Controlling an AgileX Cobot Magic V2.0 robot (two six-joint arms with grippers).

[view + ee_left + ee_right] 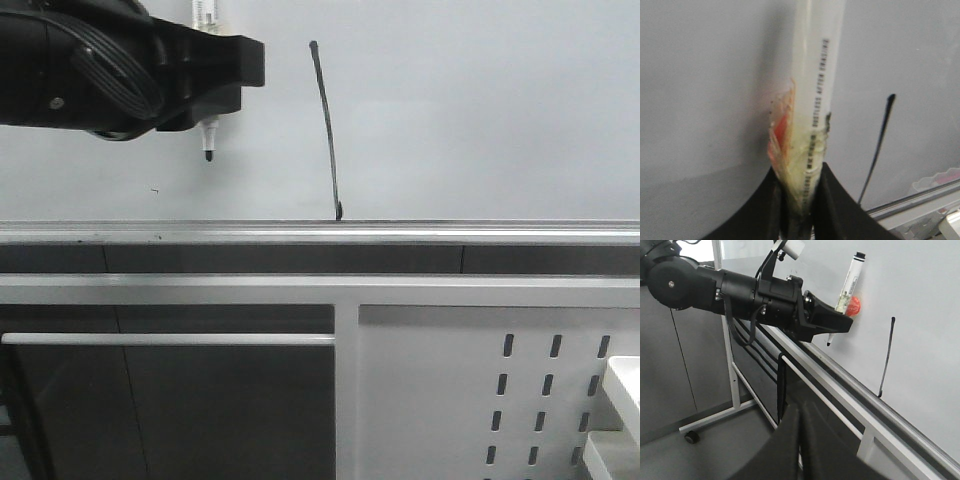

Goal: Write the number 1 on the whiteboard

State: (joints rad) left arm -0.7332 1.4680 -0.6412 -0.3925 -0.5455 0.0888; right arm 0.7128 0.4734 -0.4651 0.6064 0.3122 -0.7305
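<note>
The whiteboard [480, 120] fills the upper part of the front view, pale grey and glossy. On it stands the number 1 [328, 130], a thin black, slightly curved stroke running down to the rail; it also shows as the number 1 [879, 145] and the number 1 [886, 357]. My left gripper [215, 90] is shut on a white marker pen [208, 135], whose black tip points down, left of the stroke. Whether the tip touches the board I cannot tell. The pen [812, 100] sits between the left gripper's black fingers [840, 205]. My right gripper [801, 410] is shut and empty, low before the board's stand.
A silver rail [400, 232] runs along the board's lower edge. Below it are a white panel with slot holes [450, 400] and a white frame bar [170, 339]. A tiny dark speck [154, 190] marks the board at left. The stand's caster wheel [690, 436] rests on the grey floor.
</note>
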